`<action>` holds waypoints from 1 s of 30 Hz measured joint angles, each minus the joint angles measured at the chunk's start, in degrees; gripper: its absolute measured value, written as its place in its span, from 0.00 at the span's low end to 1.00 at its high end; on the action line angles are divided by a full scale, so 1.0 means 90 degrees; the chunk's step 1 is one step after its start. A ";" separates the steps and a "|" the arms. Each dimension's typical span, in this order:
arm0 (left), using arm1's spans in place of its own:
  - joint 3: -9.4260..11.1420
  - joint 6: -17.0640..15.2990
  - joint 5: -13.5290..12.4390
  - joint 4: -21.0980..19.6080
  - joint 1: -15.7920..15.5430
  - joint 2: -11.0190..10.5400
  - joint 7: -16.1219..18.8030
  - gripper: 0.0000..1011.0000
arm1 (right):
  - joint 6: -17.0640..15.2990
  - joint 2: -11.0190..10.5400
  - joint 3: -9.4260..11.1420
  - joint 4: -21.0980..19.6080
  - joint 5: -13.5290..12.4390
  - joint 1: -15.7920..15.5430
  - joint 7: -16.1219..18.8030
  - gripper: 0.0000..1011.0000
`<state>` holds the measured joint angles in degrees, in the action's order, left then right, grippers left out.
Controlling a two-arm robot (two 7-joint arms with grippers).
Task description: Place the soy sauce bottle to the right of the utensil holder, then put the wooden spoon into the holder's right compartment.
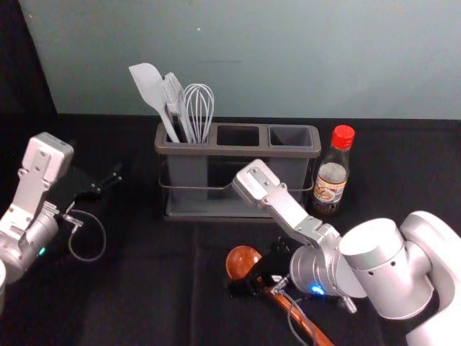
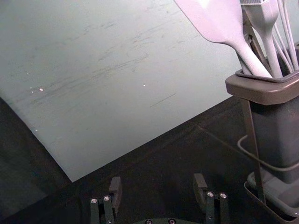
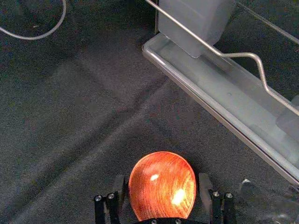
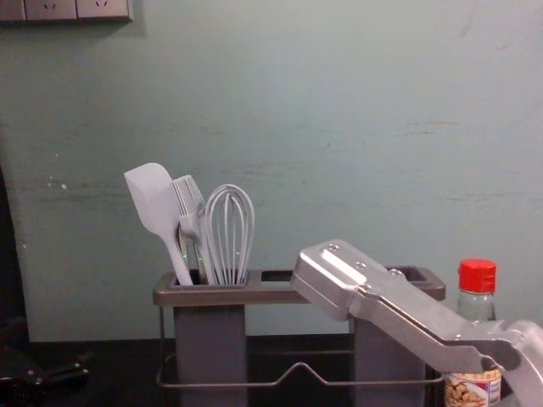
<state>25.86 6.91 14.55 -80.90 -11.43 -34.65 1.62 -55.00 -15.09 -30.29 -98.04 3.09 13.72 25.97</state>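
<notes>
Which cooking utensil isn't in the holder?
The wooden spoon, lying on the dark cloth by the right tool; the spatula, brush and whisk stand in the holder.

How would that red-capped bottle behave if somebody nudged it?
The bottle stands upright, tall and narrow, so a push near the top would probably tip it. Its neck looks smooth and glassy, perhaps slippery; the label may grip better.

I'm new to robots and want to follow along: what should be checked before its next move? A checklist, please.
- Soy sauce bottle upright, right of the utensil holder: ok.
- Right compartment free: ok, no utensil rises from it.
- Wooden spoon lined up: ok, its bowl shows between the right gripper's fingers.
- Those fingers closed on it: not ok, they stand open.
- Fingers low enough to grip: cannot tell.
- Left gripper out of the way: ok, left of the holder.
</notes>
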 joint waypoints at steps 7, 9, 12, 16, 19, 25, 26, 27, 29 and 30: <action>0.0000 0.0000 0.0000 0.0000 0.0000 0.0000 0.0000 0.99 | 0.0027 0.0051 0.0049 0.0009 0.0070 -0.0028 0.0034 0.87; 0.0000 0.0000 0.0000 0.0000 0.0000 0.0000 0.0000 0.99 | 0.0028 0.0073 0.0060 0.0016 0.0103 -0.0030 0.0059 0.83; 0.0000 0.0000 0.0000 0.0000 0.0000 0.0000 0.0000 0.99 | 0.0024 0.0094 0.0078 0.0016 0.0144 -0.0043 0.0077 0.83; 0.0000 0.0000 0.0000 0.0000 0.0000 0.0000 0.0000 0.99 | 0.0011 0.0093 0.0122 -0.0042 0.0197 -0.0084 0.0126 0.83; 0.0000 0.0000 0.0000 0.0000 0.0000 0.0000 0.0000 0.99 | -0.0003 0.0070 0.0154 -0.0127 0.0221 -0.0120 0.0157 0.83; 0.0000 0.0000 0.0000 0.0000 0.0000 0.0000 0.0000 0.99 | -0.0065 -0.0071 0.0232 -0.0448 0.0287 -0.0227 0.0277 0.83; 0.0000 0.0000 0.0000 0.0000 0.0000 0.0000 0.0000 0.99 | -0.0082 -0.0119 0.0264 -0.0524 0.0294 -0.0260 0.0325 0.83; 0.0000 0.0000 0.0000 0.0000 0.0000 0.0000 0.0000 0.99 | -0.0087 -0.0144 0.0283 -0.0557 0.0294 -0.0278 0.0348 0.83; 0.0000 0.0000 0.0000 0.0000 0.0000 0.0000 0.0000 0.99 | -0.0097 -0.0201 0.0325 -0.0634 0.0294 -0.0316 0.0400 0.83; 0.0000 0.0000 -0.0001 0.0000 0.0000 0.0000 0.0000 0.99 | -0.0100 -0.0254 0.0366 -0.0699 0.0294 -0.0358 0.0443 0.83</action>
<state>25.86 6.90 14.55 -80.90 -11.43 -34.64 1.62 -55.90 -17.38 -26.99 -104.33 5.74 10.50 29.96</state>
